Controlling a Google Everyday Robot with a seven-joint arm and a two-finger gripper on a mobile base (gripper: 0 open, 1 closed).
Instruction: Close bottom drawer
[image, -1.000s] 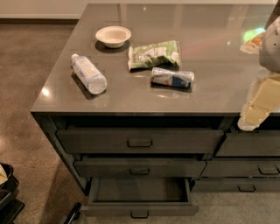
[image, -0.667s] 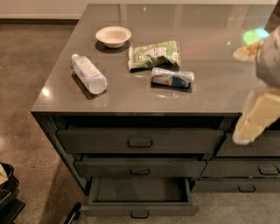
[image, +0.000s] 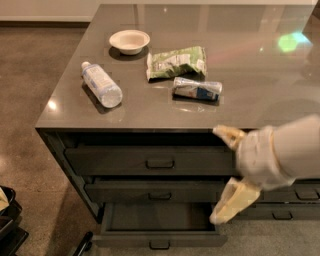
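The bottom drawer (image: 131, 239) is pulled out at the foot of the dark grey cabinet. Its slim front panel faces me, with a small loop handle (image: 159, 244) at its centre, and its inside (image: 160, 216) is dark. My gripper (image: 216, 175) reaches in from the right, in front of the right end of the two taller drawers above. Its two cream fingers are spread apart and hold nothing. The lower finger (image: 231, 202) hangs over the open drawer's right rear corner, and the upper finger (image: 228, 135) is at the countertop's edge.
On the countertop (image: 250, 85) lie a white bowl (image: 129, 41), a plastic bottle on its side (image: 101, 84), a green bag (image: 176, 62) and a silver and blue can (image: 197, 89). A neighbouring drawer stack (image: 290, 202) is at the right. A dark object (image: 7, 220) stands on the floor at the lower left.
My arm has swung left and down, from beside the counter's right end to in front of the drawer fronts. The drawer and the countertop items have not moved.
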